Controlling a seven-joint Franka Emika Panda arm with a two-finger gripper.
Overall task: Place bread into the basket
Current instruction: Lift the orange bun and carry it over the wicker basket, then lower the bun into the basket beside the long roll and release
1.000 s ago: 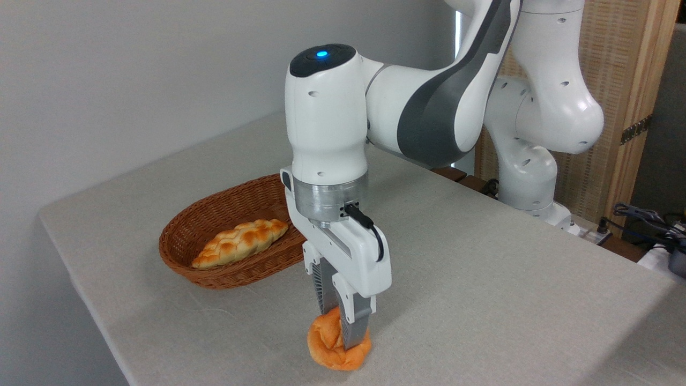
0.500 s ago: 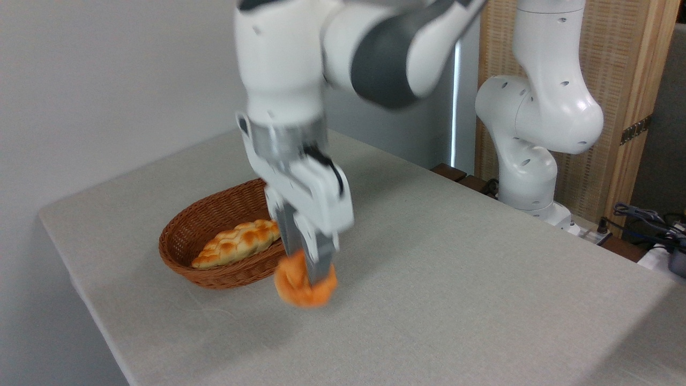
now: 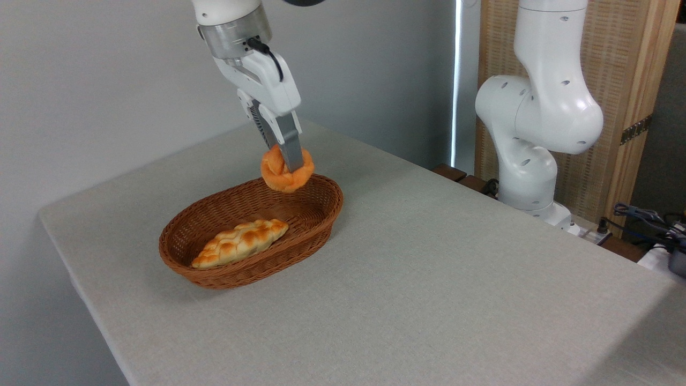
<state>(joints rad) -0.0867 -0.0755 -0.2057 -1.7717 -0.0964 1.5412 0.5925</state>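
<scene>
Grey cloth-covered table [image 3: 429, 279]: gripper [image 3: 286, 163] fingers pinch a knotted orange bun [image 3: 278, 174] above an oval wicker basket [image 3: 316, 214] holding a braided loaf [image 3: 241, 242].

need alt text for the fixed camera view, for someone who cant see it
A white robot arm's gripper holds a small round orange bun in the air above the far end of an oval brown wicker basket. A long braided pale-golden loaf already lies inside the basket, which sits on a table covered in grey cloth.
</scene>
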